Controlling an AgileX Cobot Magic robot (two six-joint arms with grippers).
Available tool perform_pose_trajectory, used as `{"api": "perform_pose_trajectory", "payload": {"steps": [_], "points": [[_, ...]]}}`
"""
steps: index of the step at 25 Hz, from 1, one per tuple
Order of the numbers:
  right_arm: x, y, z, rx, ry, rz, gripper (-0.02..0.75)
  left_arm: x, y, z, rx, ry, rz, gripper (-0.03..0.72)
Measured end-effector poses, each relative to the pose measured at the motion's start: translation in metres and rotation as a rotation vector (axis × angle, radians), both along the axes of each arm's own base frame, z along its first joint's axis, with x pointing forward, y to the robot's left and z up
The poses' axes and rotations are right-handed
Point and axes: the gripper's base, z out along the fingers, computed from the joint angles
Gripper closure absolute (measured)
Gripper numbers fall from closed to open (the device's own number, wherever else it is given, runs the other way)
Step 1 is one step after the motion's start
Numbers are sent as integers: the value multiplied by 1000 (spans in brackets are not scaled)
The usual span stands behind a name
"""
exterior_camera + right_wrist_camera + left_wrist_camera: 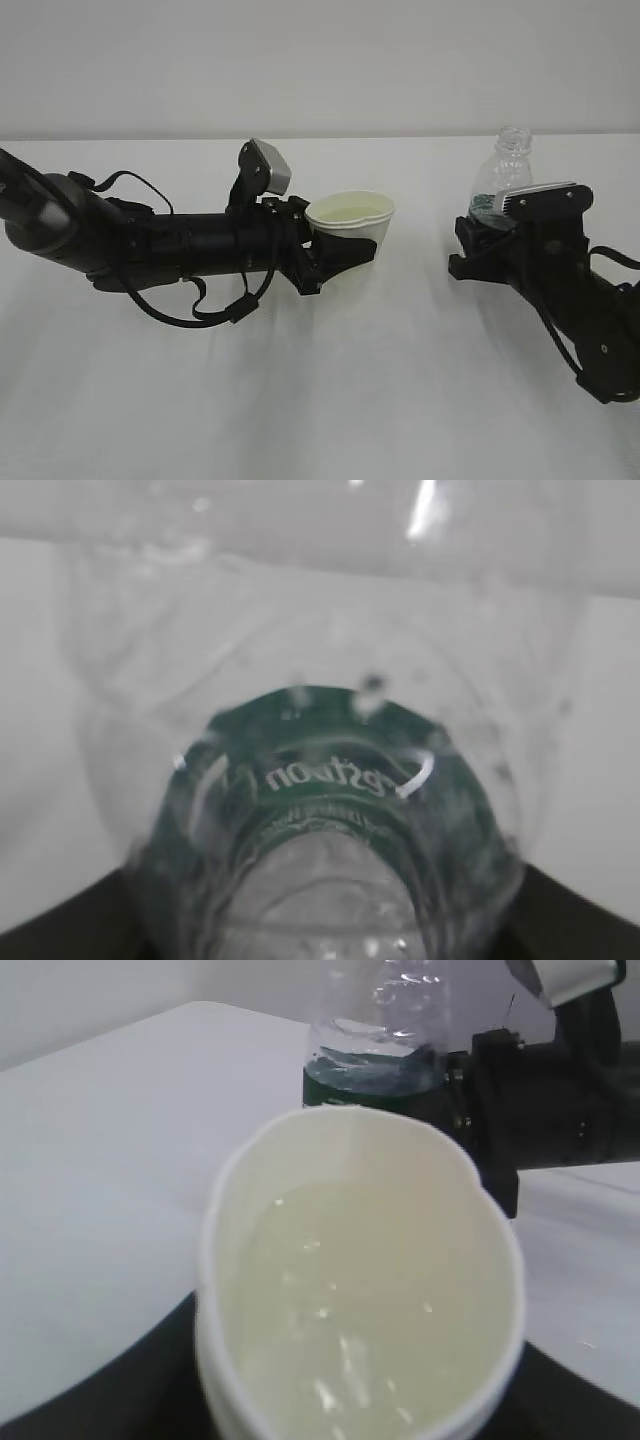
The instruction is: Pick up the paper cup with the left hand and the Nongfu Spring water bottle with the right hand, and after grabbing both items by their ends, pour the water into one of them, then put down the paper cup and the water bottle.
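Fingers [345, 255] of the left hand [338, 248] are clamped on the paper cup [352, 222], gripping it low around its base, and from where I sit at the controls the cup stands upright at the end of that arm, which lies nearly flat along the white table [320, 400]. Through the left wrist camera I look at a slant into the cup [360, 1280]: its rolled rim is squeezed a little out of round and the water [350, 1310] sits inside, clear over the cream lining, with small glints on its surface. Over on my right side, the right hand [480, 240] is closed on the Nongfu Spring water bottle [500, 180], holding it around its lower body where the dark green label is; the bottle stands upright with its open, capless neck at the top. I cannot see the right fingertips clearly in the exterior view, since the silver-grey block [540, 197] and the black body cover them. My right wrist camera shows only the bottle [330, 810] pressed close to the lens, green label and white lettering seen through the clear ribbed plastic. Cup and bottle are well apart, side by side, with bare table between them.
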Motion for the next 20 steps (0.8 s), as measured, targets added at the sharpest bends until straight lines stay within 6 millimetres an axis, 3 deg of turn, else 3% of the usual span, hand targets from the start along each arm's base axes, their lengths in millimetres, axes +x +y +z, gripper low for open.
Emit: {"api": "perform_pose_trajectory", "payload": {"steps": [7,20], "points": [[14,2,-11,57,11,-30,335,0,0,0,2,-4,-6,263],[15,2,-14,62,15,-32,335,-1,0,0,3,-4,-8,263]]}}
